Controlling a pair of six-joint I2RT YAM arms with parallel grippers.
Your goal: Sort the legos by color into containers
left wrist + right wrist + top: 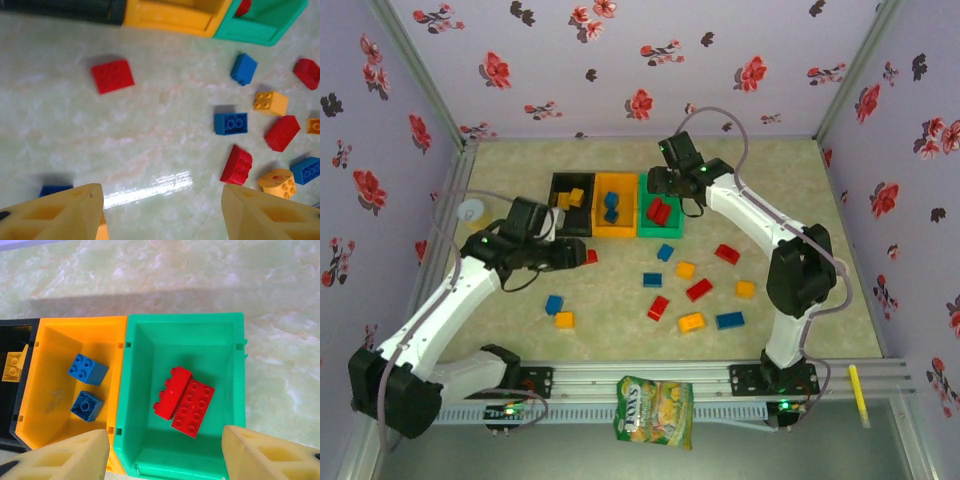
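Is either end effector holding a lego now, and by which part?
Nothing is held. The left end effector and the right end effector are both open.

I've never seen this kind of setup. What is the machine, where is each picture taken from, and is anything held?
Two robot arms, left and right, are bolted at the near edge of a table. The wide picture looks down from above and behind them. The other two come from cameras on the wrists; the yellow wedges are each gripper's fingers. The left gripper is open, holding nothing, over the table with loose bricks ahead. The right gripper, open and empty, hangs above the green bin, which holds two red bricks. The orange bin holds two blue bricks; the black bin, yellow bricks. A snack bag lies at the near edge.
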